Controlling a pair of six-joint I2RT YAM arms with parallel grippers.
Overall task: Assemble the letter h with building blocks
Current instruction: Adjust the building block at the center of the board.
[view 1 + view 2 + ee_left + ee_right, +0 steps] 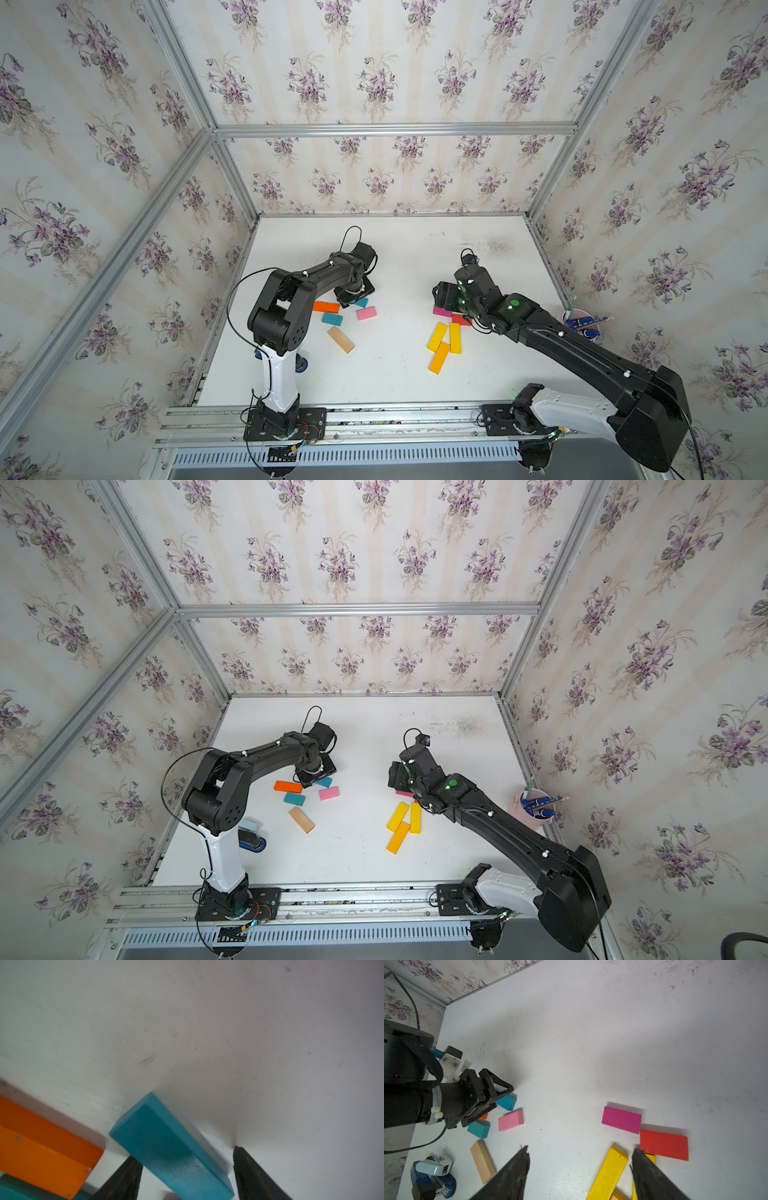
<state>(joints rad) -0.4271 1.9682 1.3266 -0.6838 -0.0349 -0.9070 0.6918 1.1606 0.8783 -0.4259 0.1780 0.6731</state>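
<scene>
- Left gripper (186, 1154): the jaws are open and set astride the teal block (166, 1147), which lies flat on the table (207, 1022). One finger (124, 1178) sits at the block's edge. The other stands clear of it with a visible gap. Risk: an uneven close pushes or twists the block before both pads seat.
- The teal block lies skewed between the jaws. Risk: the jaws catch it by the corners, and the painted bar is then likely to pivot or slip on lifting.
- The orange block (41, 1147) lies just beside the nearer finger. Risk: that finger nudges it and disturbs the cluster by the left arm, where a second teal block (332, 319), a pink block (366, 313) and a tan bar (340, 339) lie loose.
- Right gripper (581, 1150): the jaws are open with nothing held, well above the table. One fingertip (641, 1159) appears next to a yellow bar (608, 1169) and the red block (664, 1145), and the magenta block (621, 1119) is near. Risk: a descent here knocks these pieces askew.
- No letter is laid out yet, and the blocks lie in two groups well apart. Risk: the arms collide if both head for the middle of the table together.
</scene>
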